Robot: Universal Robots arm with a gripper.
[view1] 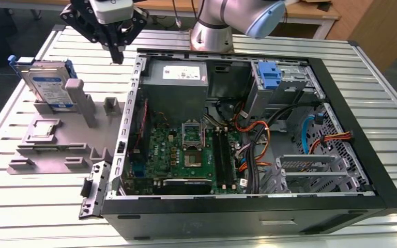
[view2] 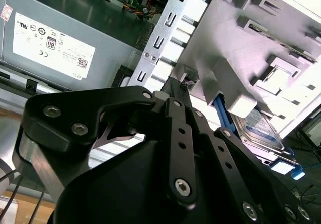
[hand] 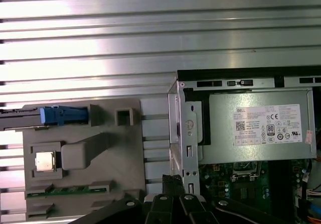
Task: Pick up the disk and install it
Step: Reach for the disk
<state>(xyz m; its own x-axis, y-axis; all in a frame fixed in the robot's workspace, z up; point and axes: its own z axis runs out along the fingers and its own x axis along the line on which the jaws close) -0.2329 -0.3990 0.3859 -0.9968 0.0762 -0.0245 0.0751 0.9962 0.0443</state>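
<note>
Closest in the exterior view stands the black front wall of an open computer case (view1: 254,219), which lies on its side on a slatted metal table (view1: 26,222). Just behind that wall, inside the case, sits a green circuit board (view1: 184,155), with orange, black and blue cables (view1: 260,134) bunched on the exterior view's right of it. Farther back in the case are a grey power box (view1: 178,85) with a white label and, toward the exterior view's right, a blue bracket (view1: 269,77) with no drive in it. Outside the case, on the exterior view's left, a grey holder (view1: 54,152) rests on the table just beside the case's side wall, and a small square chip (view1: 43,129) lies in one of its pockets. At the holder's far end the disk (view1: 47,85) stands on edge in a slot. Its white-and-blue label faces the camera, and blue rails run along its sides. Past the holder, the pincer (view1: 118,56) hangs above the table, pointing down. It is on the exterior view's right of the disk and apart from it, near the case's far corner. It is closed and grips nothing; in the first wrist view its black fingers (hand: 173,184) meet at the tips over the gap between holder and case. Farthest back, the silver-grey arm (view1: 219,23) rises from the table behind the case.
</note>
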